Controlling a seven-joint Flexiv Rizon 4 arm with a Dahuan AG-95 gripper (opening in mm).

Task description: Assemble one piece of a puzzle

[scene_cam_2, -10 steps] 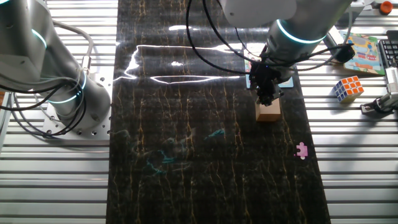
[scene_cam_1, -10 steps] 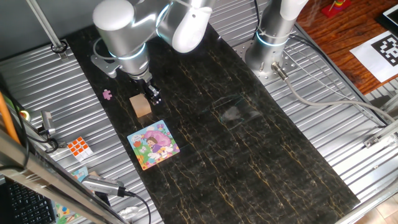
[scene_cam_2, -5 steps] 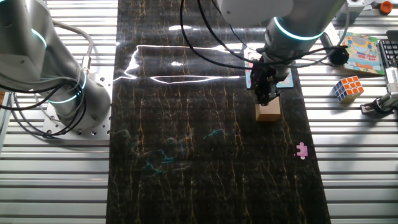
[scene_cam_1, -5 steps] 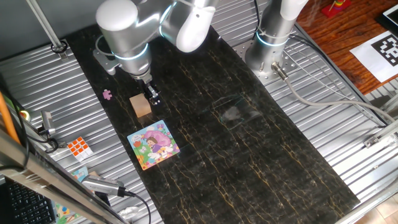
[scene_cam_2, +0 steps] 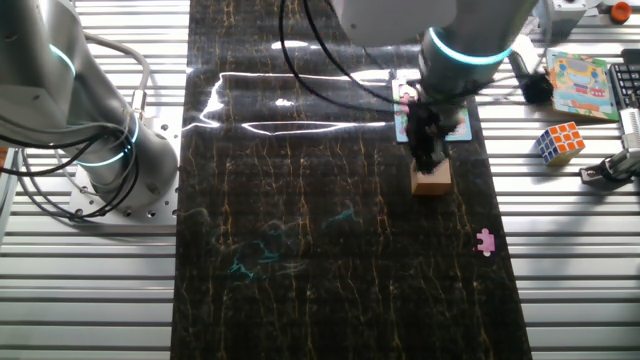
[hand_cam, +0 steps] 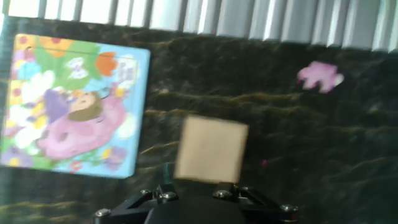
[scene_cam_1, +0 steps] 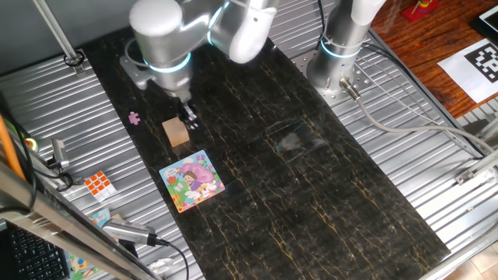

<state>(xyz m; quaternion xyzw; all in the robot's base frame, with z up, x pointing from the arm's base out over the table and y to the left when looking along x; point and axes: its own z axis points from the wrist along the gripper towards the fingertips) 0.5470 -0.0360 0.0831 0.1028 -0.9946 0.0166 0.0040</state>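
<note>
The piece (scene_cam_1: 135, 118) is a tiny pink shape lying flat on the dark mat, left of a tan wooden block (scene_cam_1: 177, 131). It also shows in the hand view, the piece (hand_cam: 320, 76) at the upper right. The puzzle (scene_cam_1: 192, 180) lies flat nearer the front, and the puzzle (hand_cam: 74, 102) fills the left of the hand view. My gripper (scene_cam_1: 189, 118) hovers just right of the block's top and holds nothing. From the other side the gripper (scene_cam_2: 430, 158) hangs over the block (scene_cam_2: 431, 178) and hides part of the puzzle (scene_cam_2: 432, 122). Its fingers are too small and dark to read.
A Rubik's cube (scene_cam_1: 99, 183) sits on the ribbed metal left of the mat, and a second picture board (scene_cam_2: 580, 85) lies beyond it. A second robot base (scene_cam_1: 340, 54) stands at the mat's right edge. Cables and tools lie along the near left edge.
The arm has shifted a little toward the far end of the mat, carrying the gripper slightly away from the block. The piece, block and puzzle have not moved.
</note>
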